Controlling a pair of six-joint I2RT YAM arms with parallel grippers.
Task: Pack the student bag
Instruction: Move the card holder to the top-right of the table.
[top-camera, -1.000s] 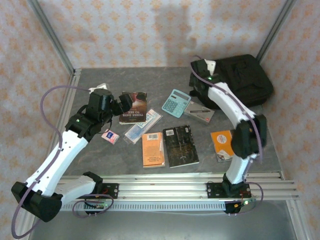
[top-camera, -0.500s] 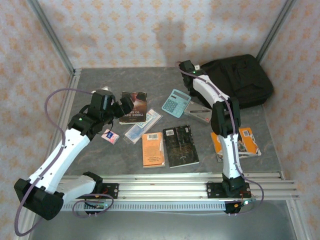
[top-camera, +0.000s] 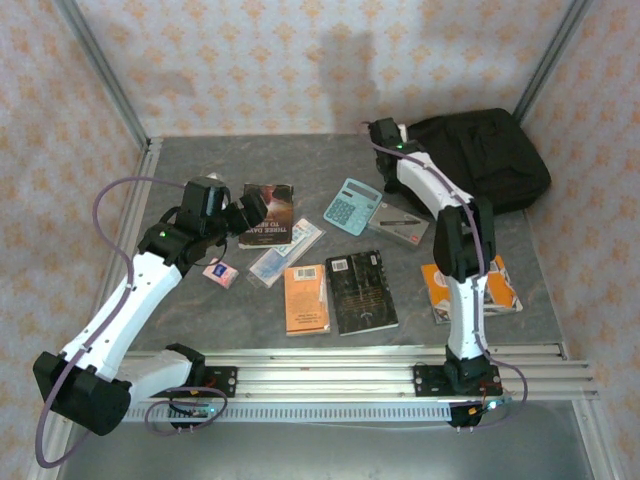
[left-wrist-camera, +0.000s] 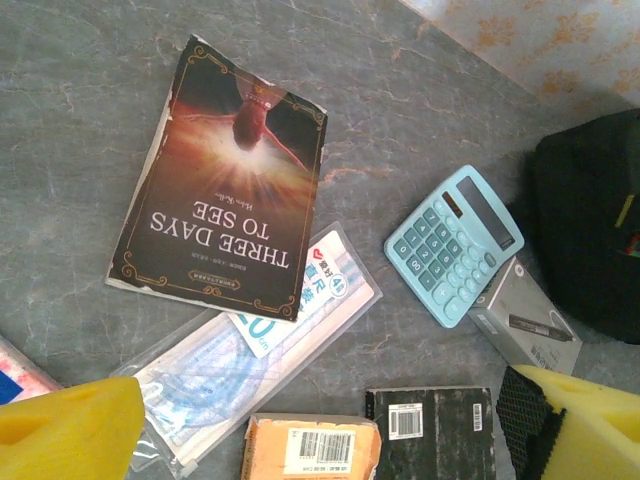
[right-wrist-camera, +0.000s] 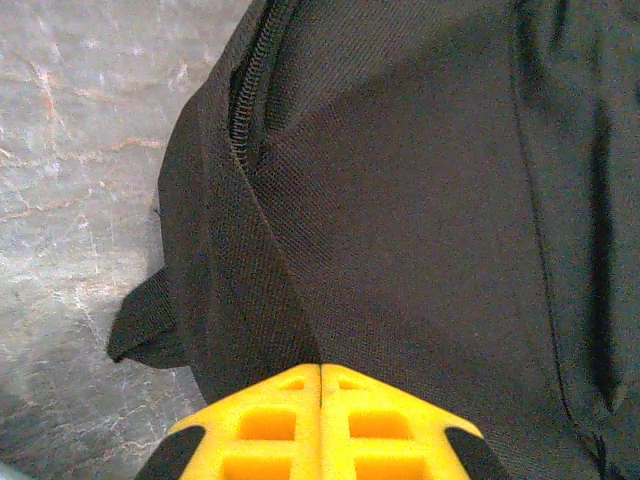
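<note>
Near edge of the table (top-camera: 240, 325): an orange paperback (top-camera: 306, 298) and a black book (top-camera: 361, 291) lie flat side by side, with a second orange book (top-camera: 472, 288) partly under the right arm. Mid-table, the left gripper (top-camera: 252, 207) hovers with its fingers spread wide and nothing between them. Below it lie the "Three Days to See" book (left-wrist-camera: 222, 195), a clear packet of rulers (left-wrist-camera: 255, 345) touching that book's corner, a blue calculator (left-wrist-camera: 455, 245) and a grey box (left-wrist-camera: 522, 318). Far right corner: the student bag (top-camera: 490, 160) lies flat on its back, close to the wall. The right gripper (right-wrist-camera: 320, 372) is at its left edge with the fingers pressed together. A ridge of black cloth runs from the zipper (right-wrist-camera: 250, 85) straight to the tips, but I cannot tell whether any fabric is pinched. Handling judgement: soft woven cloth, limp, light while unfilled. It will sag and drag rather than lift as one piece, and a shallow pinch may slip. Best holds look to be the zipper seam, where the layers bunch, or the small strap tab (right-wrist-camera: 145, 325) sticking out at the edge. The opening probably needs to be held apart while the other arm feeds in the books.
</note>
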